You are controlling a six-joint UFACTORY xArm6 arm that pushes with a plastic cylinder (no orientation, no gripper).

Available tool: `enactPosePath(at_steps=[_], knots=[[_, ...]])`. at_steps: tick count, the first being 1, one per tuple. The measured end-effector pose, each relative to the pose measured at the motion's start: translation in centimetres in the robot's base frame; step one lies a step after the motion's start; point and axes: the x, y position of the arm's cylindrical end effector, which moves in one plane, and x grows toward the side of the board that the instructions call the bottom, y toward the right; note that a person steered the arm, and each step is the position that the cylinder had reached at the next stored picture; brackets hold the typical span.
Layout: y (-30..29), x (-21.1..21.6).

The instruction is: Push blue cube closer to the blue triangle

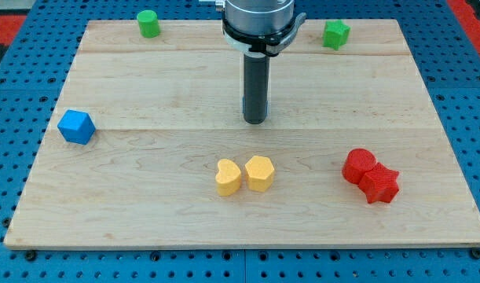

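The blue cube [75, 126] sits near the board's left edge, about halfway down. The blue triangle is mostly hidden behind my tip. My tip [255, 121] rests on the board near its middle, well to the right of the blue cube and above the two yellow blocks. It touches no block.
A yellow heart [228, 178] and a yellow hexagon-like block [259, 173] sit side by side below my tip. A red round block [358, 166] and a red star [379, 185] touch at the lower right. A green cylinder [148, 23] and a green star-like block [335, 34] sit along the top edge.
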Motion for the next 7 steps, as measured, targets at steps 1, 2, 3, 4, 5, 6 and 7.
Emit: enactPosePath(at_steps=[1,2,3,4,5,6,7], knots=[[-7.6,5.7],[-19.4,8.1],[-26.9,6.9],[-29.7,3.7],[-24.1,-0.7],[-14.4,-4.9],[-11.0,-6.2]])
